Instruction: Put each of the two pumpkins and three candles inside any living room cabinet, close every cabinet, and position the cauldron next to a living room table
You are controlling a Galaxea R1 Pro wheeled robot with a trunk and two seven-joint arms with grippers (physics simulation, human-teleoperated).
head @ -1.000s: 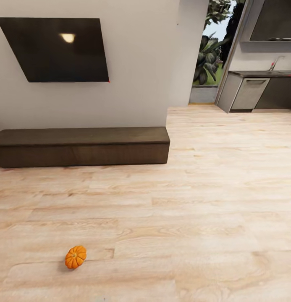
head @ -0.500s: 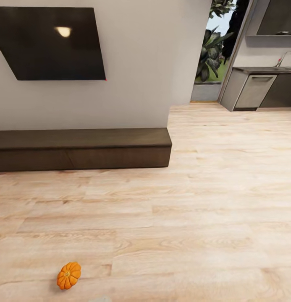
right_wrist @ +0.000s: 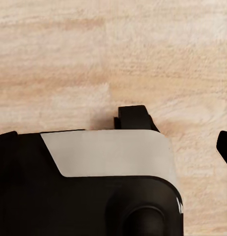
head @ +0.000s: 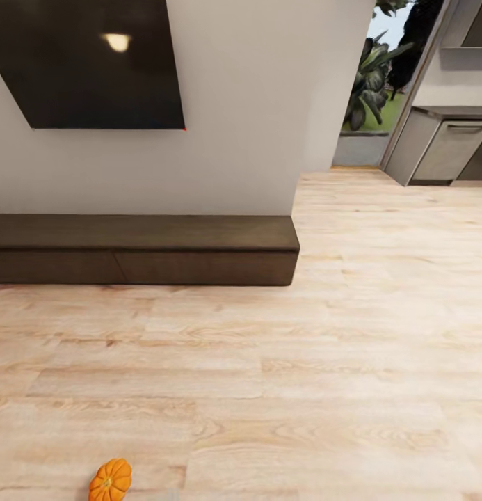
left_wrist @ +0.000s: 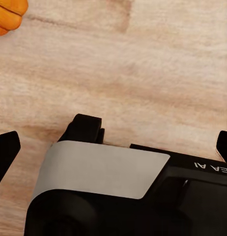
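Lying nearest, at the bottom edge of the head view: one pumpkin (head: 110,480), orange and ribbed, on the light wood plank floor (head: 303,390), partly cut off by the frame. Its orange edge also appears at a corner of the left wrist view (left_wrist: 9,14), resting on the same planks.

Left tool (left_wrist: 116,147): two dark fingertips at opposite edges of the left wrist view, spread wide apart, nothing between them; robot's black and grey base below.

Right tool (right_wrist: 116,142): dark fingertips at the two edges of the right wrist view, likewise spread wide and gripping nothing, over bare floor.

Farther on: cabinet (head: 143,249), long, low, dark brown wood-grain, set against the white wall (head: 247,104); flat fronts flush and closed, top bare.

Above the cabinet: black TV (head: 87,62) mounted on the wall, a lamp's reflection in it.

Farthest, to the right: an opening with green plants (head: 376,76) outside, and grey kitchen units (head: 453,149).
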